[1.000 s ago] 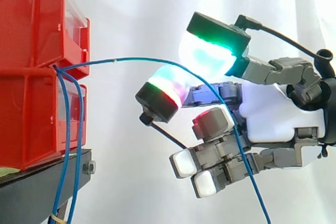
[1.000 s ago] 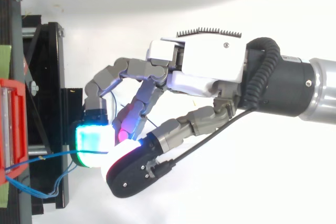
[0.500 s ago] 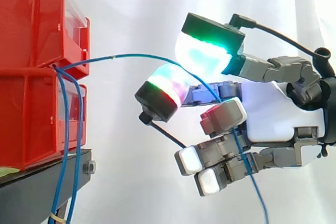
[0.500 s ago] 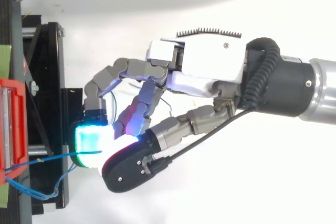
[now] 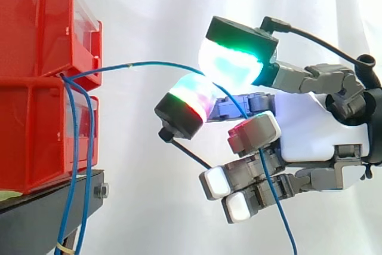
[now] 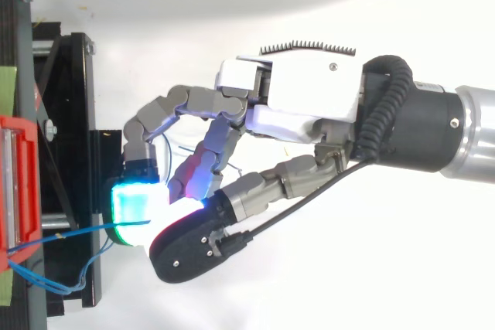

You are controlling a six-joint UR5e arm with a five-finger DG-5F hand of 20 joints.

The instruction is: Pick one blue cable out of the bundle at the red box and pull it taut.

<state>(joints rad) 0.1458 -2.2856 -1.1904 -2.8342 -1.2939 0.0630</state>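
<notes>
The robot hand is curled around one blue cable, which passes between two glowing fingertips that sit close together. From the seam between the stacked red bins the cable rises in a loose bow to the fingertips, then runs down through the curled fingers and out below the hand. The other blue cables hang down the front of the lower bin and past the black stand. From above, the cable reaches the cyan pad.
</notes>
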